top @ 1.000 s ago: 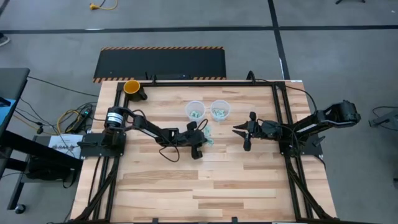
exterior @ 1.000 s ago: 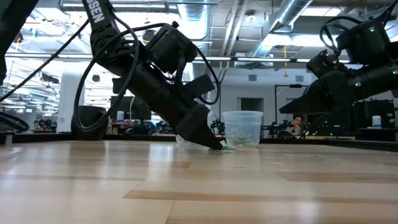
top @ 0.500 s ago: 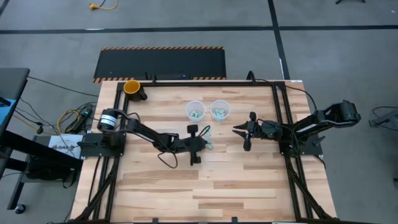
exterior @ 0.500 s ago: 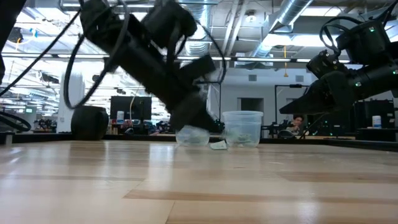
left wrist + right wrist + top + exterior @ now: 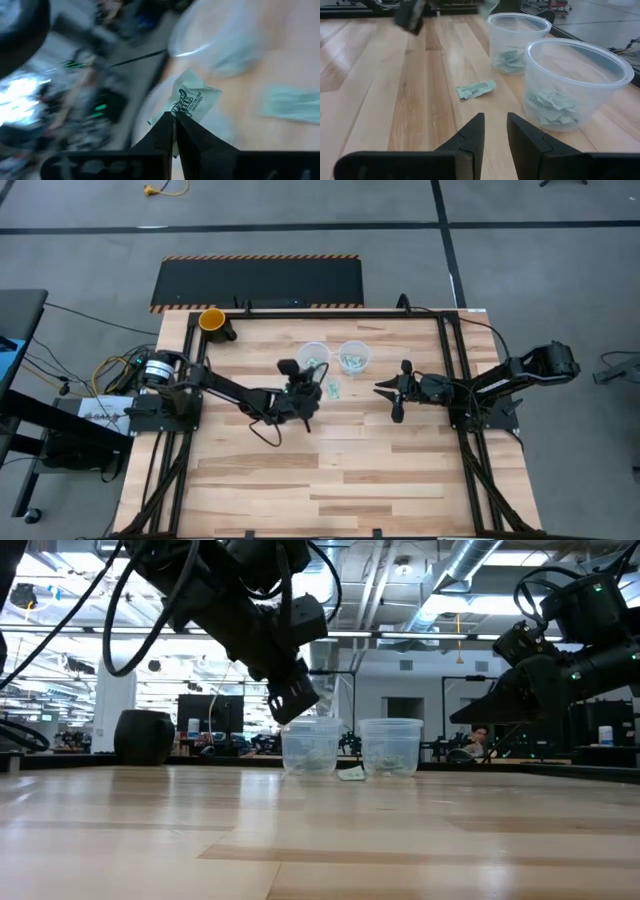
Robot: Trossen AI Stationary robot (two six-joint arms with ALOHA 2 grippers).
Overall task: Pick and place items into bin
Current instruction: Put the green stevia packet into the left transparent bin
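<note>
My left gripper [image 5: 303, 383] [image 5: 295, 703] hangs above the table beside the left of two clear cups [image 5: 313, 358] [image 5: 310, 747], shut on one pale green-and-white packet [image 5: 195, 95]. Both cups [image 5: 512, 35] [image 5: 575, 82] hold more such packets. One loose packet [image 5: 332, 390] [image 5: 476, 89] lies flat on the wood in front of the cups. My right gripper [image 5: 385, 390] [image 5: 495, 130] waits open, right of the cups and just above the table. My left gripper pinches the packet by its lower edge [image 5: 179, 107] between the two fingertips [image 5: 165, 127]. Most of the packet sticks out past the fingertips. It is lifted clear of the table.
An orange cup [image 5: 212, 320] stands at the table's far left corner, showing as a dark shape [image 5: 145, 737] in the low view. Black frame rails run along the left and right table edges. The near half of the table is bare wood.
My left gripper, with its tips down at the packets on the table a second ago, has risen and swung toward the table's left and far side, up beside the left cup, carrying one packet. One packet stayed on the wood. The right arm kept still.
</note>
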